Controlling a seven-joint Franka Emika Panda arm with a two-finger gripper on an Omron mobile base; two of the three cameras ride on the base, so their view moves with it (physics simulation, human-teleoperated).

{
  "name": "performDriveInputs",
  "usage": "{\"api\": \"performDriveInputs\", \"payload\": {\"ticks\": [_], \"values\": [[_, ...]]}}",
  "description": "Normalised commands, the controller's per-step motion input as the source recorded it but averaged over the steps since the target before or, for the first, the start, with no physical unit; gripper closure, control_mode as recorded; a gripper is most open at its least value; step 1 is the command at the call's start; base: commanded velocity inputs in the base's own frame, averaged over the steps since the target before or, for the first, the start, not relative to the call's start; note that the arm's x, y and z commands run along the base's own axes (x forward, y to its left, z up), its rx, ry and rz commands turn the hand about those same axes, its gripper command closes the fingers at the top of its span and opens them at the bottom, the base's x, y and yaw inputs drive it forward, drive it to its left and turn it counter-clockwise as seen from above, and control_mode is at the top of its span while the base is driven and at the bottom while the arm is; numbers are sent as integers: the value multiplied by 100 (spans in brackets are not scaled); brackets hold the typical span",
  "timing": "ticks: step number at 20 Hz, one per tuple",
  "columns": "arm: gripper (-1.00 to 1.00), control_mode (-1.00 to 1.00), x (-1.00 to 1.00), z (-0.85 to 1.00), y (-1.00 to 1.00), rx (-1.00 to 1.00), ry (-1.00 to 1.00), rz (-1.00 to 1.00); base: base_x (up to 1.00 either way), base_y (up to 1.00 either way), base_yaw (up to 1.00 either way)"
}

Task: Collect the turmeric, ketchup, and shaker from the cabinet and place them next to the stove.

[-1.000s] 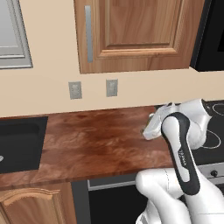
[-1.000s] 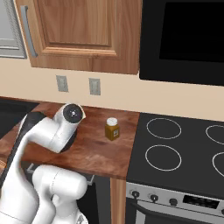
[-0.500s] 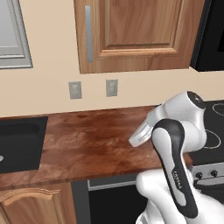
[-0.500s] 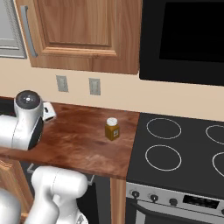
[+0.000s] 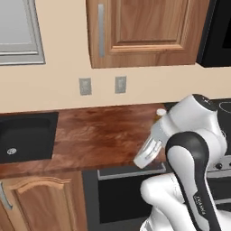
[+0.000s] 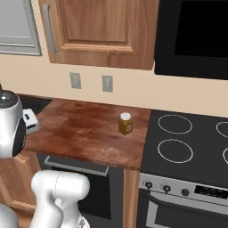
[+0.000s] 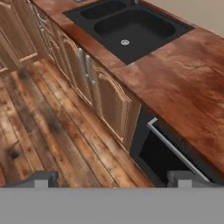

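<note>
Turmeric (image 6: 125,123): middle of right base view, standing on the tabletop (image 6: 84,133) just beside the stove (image 6: 187,151).
Cabinet (image 5: 144,31): top, door closed.
Tool (image 7: 113,179): released, empty, fingers wide.

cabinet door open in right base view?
No, the cabinet door sits closed flat against its frame, while the turmeric stands on the counter.

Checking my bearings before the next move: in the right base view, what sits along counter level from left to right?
gripper → wooden counter → turmeric → stove.
</note>
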Motion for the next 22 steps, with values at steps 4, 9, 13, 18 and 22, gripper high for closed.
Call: {"api": "performDriveInputs", "payload": {"ticks": [4,9,13,18,22], "values": [[-100,100,0,0,0,0,0,0,-100,96,11],[-100,100,0,0,0,0,0,0,-92,100,14],[-100,100,0,0,0,0,0,0,-69,100,20],[-100,100,0,0,0,0,0,0,-36,100,33],[-100,100,0,0,0,0,0,0,-14,100,42]]}}
